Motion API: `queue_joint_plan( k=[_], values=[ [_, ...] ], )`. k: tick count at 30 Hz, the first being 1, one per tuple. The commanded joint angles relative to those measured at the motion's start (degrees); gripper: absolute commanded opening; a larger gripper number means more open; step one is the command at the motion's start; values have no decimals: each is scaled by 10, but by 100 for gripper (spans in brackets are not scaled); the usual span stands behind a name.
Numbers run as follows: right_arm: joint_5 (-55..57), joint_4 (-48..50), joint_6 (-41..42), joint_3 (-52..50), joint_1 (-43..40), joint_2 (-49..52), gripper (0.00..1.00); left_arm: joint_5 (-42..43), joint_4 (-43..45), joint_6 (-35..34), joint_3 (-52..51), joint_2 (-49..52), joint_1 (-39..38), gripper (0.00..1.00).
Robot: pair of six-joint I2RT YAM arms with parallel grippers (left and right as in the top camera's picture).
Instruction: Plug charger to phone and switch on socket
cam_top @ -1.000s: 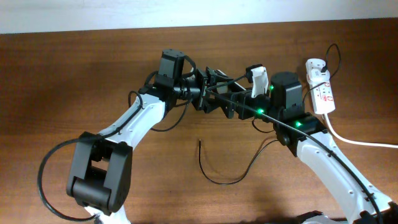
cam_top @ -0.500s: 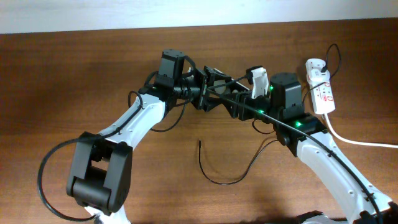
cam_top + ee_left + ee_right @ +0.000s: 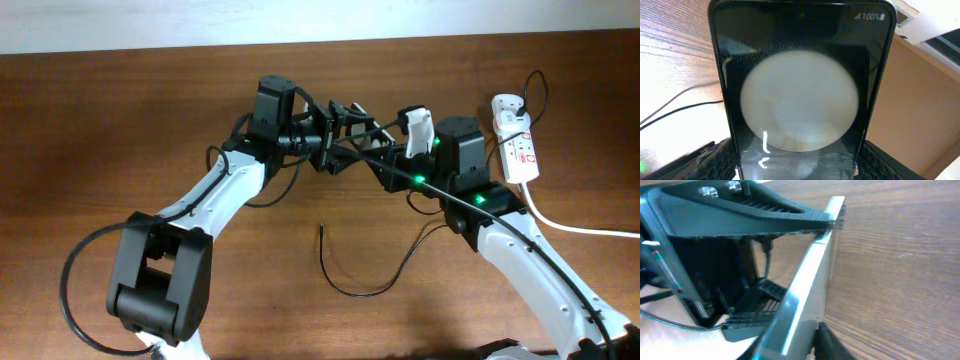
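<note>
The left gripper [image 3: 801,159] is clamped on the phone [image 3: 800,75], with a ribbed black pad [image 3: 715,160] pressing on each long edge near the phone's lower end. In the left wrist view the phone stands upright and fills most of the frame. Its dark glass face carries a large pale round patch, and small white text reading 100% sits at the top right corner. Seen from overhead, this gripper holds the phone above the middle of the far half of the wooden table [image 3: 100,130], clear of the surface.

The right gripper [image 3: 380,162] is just beside the phone, reaching in from the right. Its wrist view shows the phone's silvery edge running diagonally, with one dark fingertip [image 3: 829,339] close against it. Whether these fingers are apart or together cannot be told.

The charger [image 3: 350,288] lies on the table nearer the front. Its thin black cable curves in a loose U, and the small plug tip [image 3: 320,229] lies free on the wood, well apart from the phone. The other end of the cable passes under the right arm. The white adapter block [image 3: 505,105] sits at the far end of the socket [image 3: 520,155], a white strip by the right edge. A thick white cord [image 3: 570,225] trails from the socket's near end.
</note>
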Motion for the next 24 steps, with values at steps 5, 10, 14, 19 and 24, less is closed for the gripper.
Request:
queue_joint_plan(
  k=[5, 10, 14, 19, 24],
  values=[
    [-17, 9, -2, 7, 5, 4, 4, 32, 6, -5, 9, 3, -2, 0],
    [22, 12, -2, 7, 4, 4, 4, 41, 6, 6, 9, 3, -2, 97],
    [106, 19, -2, 8, 1, 4, 4, 41, 6, 12, 9, -10, 1, 98],
    [93, 25, 144, 8, -102, 4, 4, 43, 10, 73, 9, -57, 56, 98],
    [-22, 162, 439, 7, -108, 3, 4, 87, 13, 73, 9, -57, 108, 99]
  ],
)
